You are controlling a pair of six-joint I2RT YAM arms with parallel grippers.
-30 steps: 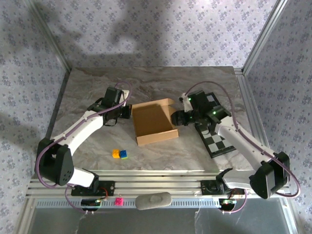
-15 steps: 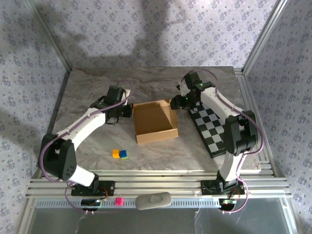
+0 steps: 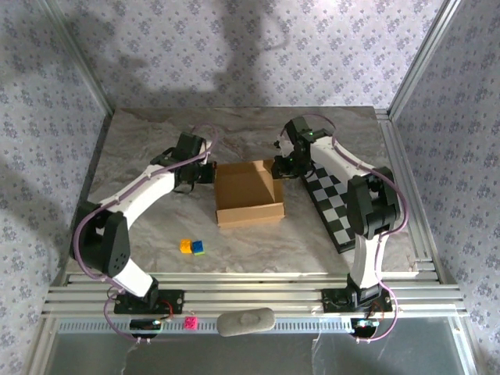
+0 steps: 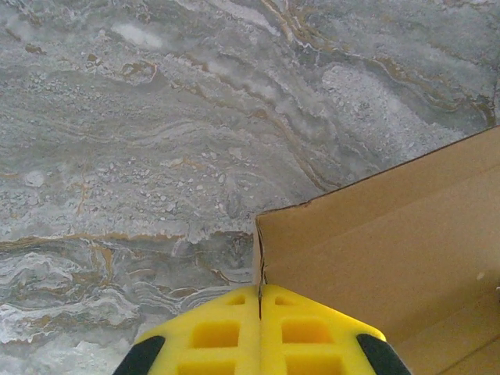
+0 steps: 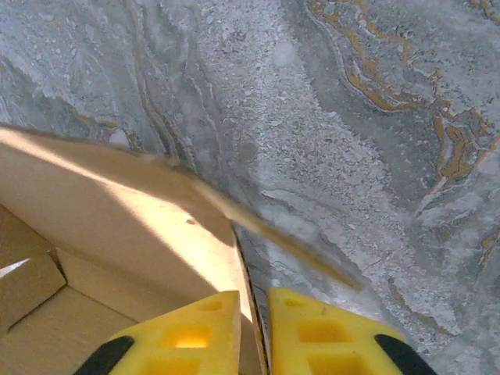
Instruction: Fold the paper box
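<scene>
The paper box (image 3: 248,194) is a shallow tan cardboard tray standing open in the middle of the marble table. My left gripper (image 3: 206,173) is at its back left corner. In the left wrist view the yellow fingers (image 4: 215,332) are pressed together on the upright wall edge (image 4: 259,258), so the left gripper (image 4: 260,287) is shut on it. My right gripper (image 3: 280,166) is at the back right corner. In the right wrist view it (image 5: 254,295) straddles the thin side wall (image 5: 246,266), one finger inside the box and one outside, closed narrowly on the cardboard.
A black-and-white checkerboard (image 3: 340,205) lies flat to the right of the box, under the right arm. Small yellow and blue-green cubes (image 3: 192,247) sit near the front, left of centre. Patterned walls and metal posts fence the table's sides and back.
The right arm swung from the box's right side to its back right corner, and its jaws closed on the wall there. The left gripper kept its hold.
</scene>
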